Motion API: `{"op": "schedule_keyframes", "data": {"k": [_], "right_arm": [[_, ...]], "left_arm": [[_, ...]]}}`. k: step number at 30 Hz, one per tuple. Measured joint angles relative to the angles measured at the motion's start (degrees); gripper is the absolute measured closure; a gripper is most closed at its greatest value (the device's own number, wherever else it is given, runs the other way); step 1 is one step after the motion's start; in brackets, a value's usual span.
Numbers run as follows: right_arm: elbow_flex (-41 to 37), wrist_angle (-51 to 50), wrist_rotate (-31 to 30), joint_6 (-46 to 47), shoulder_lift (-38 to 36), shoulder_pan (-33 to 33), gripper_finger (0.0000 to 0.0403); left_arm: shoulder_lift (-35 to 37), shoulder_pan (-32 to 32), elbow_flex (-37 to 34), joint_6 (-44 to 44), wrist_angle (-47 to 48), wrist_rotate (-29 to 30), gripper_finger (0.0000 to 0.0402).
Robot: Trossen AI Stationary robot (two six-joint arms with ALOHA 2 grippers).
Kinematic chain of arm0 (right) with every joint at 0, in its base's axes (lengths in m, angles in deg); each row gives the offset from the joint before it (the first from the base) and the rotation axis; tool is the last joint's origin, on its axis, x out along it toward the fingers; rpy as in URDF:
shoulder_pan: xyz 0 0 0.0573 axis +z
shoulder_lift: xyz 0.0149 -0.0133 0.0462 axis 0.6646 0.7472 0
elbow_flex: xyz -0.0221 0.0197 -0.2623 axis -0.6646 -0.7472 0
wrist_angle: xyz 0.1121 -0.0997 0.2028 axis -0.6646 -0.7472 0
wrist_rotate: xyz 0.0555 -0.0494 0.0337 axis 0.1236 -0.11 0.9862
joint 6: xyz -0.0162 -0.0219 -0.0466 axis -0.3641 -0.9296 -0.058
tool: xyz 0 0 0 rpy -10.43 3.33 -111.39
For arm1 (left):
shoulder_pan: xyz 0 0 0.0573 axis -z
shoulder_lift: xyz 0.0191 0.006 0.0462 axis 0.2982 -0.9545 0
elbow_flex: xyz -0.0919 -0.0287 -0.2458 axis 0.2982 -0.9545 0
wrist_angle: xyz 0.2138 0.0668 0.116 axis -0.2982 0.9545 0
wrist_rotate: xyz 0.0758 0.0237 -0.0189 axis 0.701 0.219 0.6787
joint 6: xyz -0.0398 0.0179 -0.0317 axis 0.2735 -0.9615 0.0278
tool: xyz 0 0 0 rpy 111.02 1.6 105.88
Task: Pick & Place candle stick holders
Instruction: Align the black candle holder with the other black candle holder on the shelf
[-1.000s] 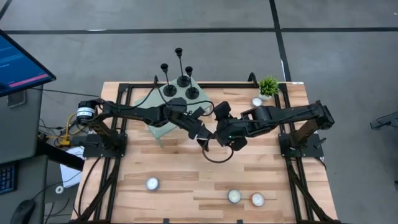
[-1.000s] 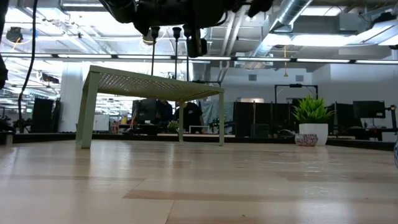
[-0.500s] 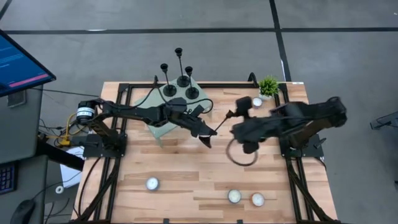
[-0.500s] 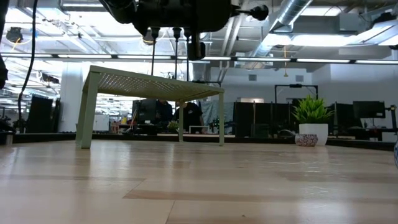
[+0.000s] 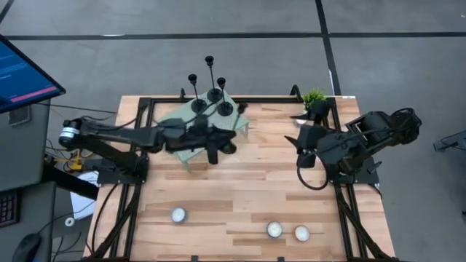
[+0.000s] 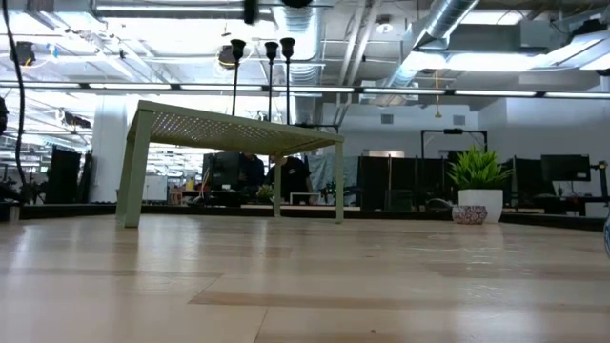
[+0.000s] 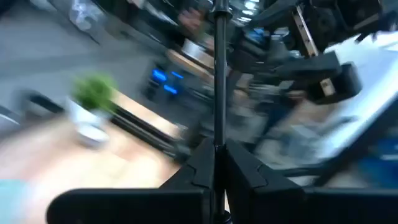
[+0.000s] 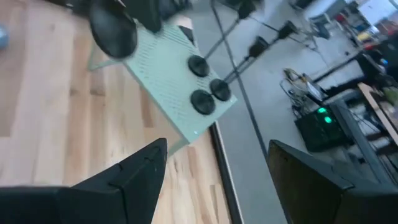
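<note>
Three black candle stick holders (image 5: 215, 94) stand by their disc bases on the far part of the pale green perforated stand (image 5: 191, 145). Their stems and cups show in the low view (image 6: 271, 46). My left gripper (image 5: 217, 142) hovers over the stand's right near part, shut on a fourth holder (image 7: 215, 74). That holder's disc base shows in the right wrist view (image 8: 112, 31). My right gripper (image 5: 306, 138) is open and empty near the table's right edge, its fingers wide apart in its wrist view (image 8: 214, 186). My left gripper pinches the holder's thin stem (image 7: 215, 124) between its two fingers (image 7: 193, 168). The stem runs on straight out past the fingertips. The holder is lifted clear, high above the table and tilted. How far along the stem the fingers sit does not show.
Three tealights lie near the table's front edge (image 5: 178, 215), (image 5: 274, 229), (image 5: 301, 233). A small potted plant (image 5: 314, 98) stands at the far right corner and also shows in the low view (image 6: 474, 186). A monitor (image 5: 22, 76) stands off the table's left side.
My left gripper has carried the holder from the table's middle toward the far left, up over the green stand, turning as it went. My right gripper has drawn away from the holder toward the table's right edge.
</note>
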Motion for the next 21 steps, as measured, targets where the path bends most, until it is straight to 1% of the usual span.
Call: {"op": "schedule_keyframes", "data": {"k": [3, 8, 10, 11, 12, 13, 17, 18, 19, 21], "right_arm": [[-0.01, -0.61, -2.27, 1.57, 0.00, -0.04, 0.0132], [-0.02, -0.62, -2.83, 2.09, 0.09, -0.05, 0.0132], [-0.02, -0.80, -3.64, 3.07, 0.11, -0.13, 0.0132], [-0.04, -1.07, -3.86, 3.70, 0.11, -0.13, 0.0132], [-0.04, -1.24, -3.90, 4.38, 0.11, -0.15, 0.0132], [-0.04, -1.46, -3.95, 5.05, 0.11, -0.26, 0.0132], [-0.04, -2.38, -4.00, 6.52, 0.11, -0.42, 0.0132], [-0.05, -2.75, -3.98, 6.63, 0.11, -0.42, 0.0132], [-0.09, -2.84, -3.98, 6.65, 0.11, -0.42, 0.0132], [-0.13, -3.02, -4.05, 6.63, 0.11, -0.42, 0.0132]], "left_arm": [[2.41, 5.45, 0.00, -10.50, 1.63, 15.36, 0.0388], [4.00, 13.88, 0.00, -25.08, 1.48, 40.34, 0.0388], [3.96, 16.50, -0.02, -29.51, 1.47, 49.52, 0.0388], [3.97, 17.34, -0.09, -30.92, 1.32, 52.93, 0.0388], [4.17, 17.91, -0.41, -31.61, 1.18, 54.69, 0.0388], [4.63, 18.22, -1.13, -31.80, 1.06, 55.21, 0.0388], [8.06, 18.35, -5.74, -30.39, 0.62, 55.51, 0.0388], [9.54, 18.18, -7.26, -29.95, 0.49, 55.03, 0.0388], [11.27, 17.71, -8.98, -29.65, 0.25, 53.21, 0.0388], [14.92, 16.17, -12.65, -29.44, -0.82, 48.21, 0.0388]]}}
